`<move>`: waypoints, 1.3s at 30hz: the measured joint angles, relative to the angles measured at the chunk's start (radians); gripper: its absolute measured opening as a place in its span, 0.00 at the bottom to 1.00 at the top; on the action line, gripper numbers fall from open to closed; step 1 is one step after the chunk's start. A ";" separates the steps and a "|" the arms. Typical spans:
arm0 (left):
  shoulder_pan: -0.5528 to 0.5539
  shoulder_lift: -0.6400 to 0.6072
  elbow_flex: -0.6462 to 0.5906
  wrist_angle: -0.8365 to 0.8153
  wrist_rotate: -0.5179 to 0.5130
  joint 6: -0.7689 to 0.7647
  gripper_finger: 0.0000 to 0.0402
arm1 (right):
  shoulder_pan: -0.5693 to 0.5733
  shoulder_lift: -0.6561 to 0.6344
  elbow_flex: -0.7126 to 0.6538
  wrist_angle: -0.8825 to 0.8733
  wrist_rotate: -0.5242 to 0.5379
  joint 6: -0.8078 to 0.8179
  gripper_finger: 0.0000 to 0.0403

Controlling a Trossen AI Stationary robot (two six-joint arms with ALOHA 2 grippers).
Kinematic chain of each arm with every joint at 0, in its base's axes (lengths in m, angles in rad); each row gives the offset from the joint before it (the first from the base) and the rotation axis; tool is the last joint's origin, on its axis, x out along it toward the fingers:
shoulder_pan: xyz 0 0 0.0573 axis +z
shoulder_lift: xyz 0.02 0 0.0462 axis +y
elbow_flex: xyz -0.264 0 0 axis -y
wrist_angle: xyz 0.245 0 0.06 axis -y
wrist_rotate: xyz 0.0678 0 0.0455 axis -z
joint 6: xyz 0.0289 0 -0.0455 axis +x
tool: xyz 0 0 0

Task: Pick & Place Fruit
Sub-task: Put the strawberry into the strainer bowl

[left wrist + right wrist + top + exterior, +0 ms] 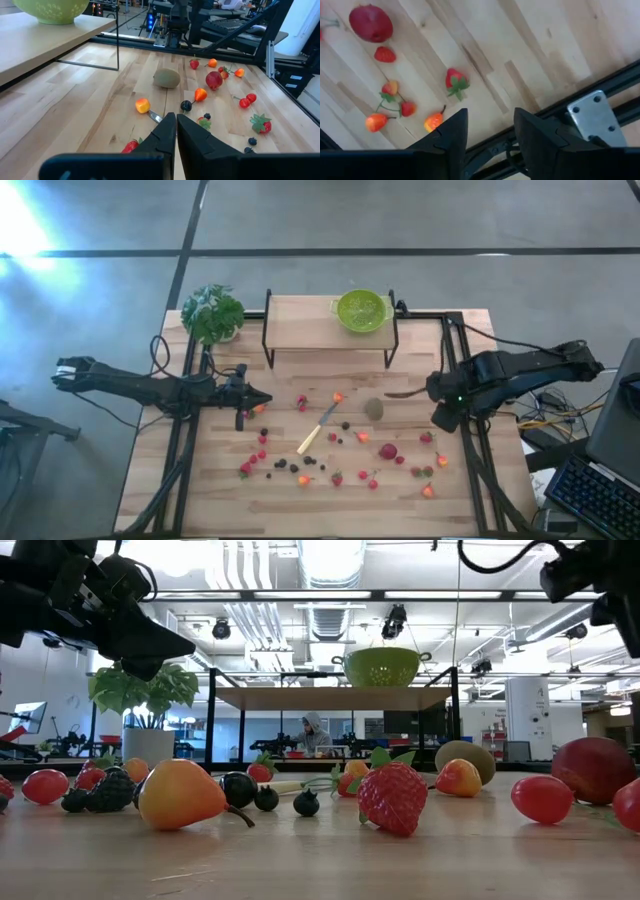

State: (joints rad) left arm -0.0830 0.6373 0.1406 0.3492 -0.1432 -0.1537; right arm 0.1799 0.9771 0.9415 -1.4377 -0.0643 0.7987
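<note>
Closest to the low camera lay an orange-yellow fruit [180, 794] and a strawberry [392, 798]. Scattered fruit [330, 450] surrounded the knife [318, 430]. Left of the knife, the left gripper [262, 400] hovered with fingers together; right of it, the right gripper [437, 420] hung apart, empty.

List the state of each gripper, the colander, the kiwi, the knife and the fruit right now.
Left gripper: shut, empty, above the table.
Right gripper: open, empty, over the table's right edge.
Green colander: upright on the raised shelf.
Kiwi: on the table, untouched.
Knife: lying flat among the fruit.
Small fruit: scattered on the table.
</note>
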 joint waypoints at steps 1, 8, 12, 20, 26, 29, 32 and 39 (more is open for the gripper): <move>0.000 0.000 0.000 0.000 0.000 0.000 0.05 | 0.017 0.000 -0.006 0.006 -0.001 0.011 0.40; 0.000 0.000 0.000 0.000 0.000 0.000 0.05 | 0.109 0.006 -0.022 0.073 -0.011 0.071 0.44; 0.000 0.000 0.000 0.000 0.000 0.000 0.05 | 0.141 0.013 -0.039 0.132 -0.012 0.131 0.44; 0.000 0.000 0.000 -0.002 0.000 0.000 0.05 | 0.195 0.080 -0.104 0.146 -0.024 0.234 0.39; 0.000 0.000 0.000 -0.002 0.000 0.000 0.05 | 0.226 0.161 -0.114 0.163 -0.026 0.234 0.35; 0.000 0.000 0.000 -0.002 0.000 0.000 0.05 | 0.247 0.198 -0.114 0.199 -0.026 0.223 0.34; 0.000 0.000 0.000 -0.002 0.000 0.000 0.05 | 0.263 0.230 -0.114 0.204 -0.026 0.221 0.32; 0.000 0.000 0.000 -0.003 0.000 0.000 0.05 | 0.286 0.292 -0.114 0.215 -0.025 0.209 0.30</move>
State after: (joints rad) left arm -0.0830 0.6373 0.1406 0.3466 -0.1434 -0.1538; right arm 0.4664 1.2692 0.8278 -1.2228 -0.0896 1.0080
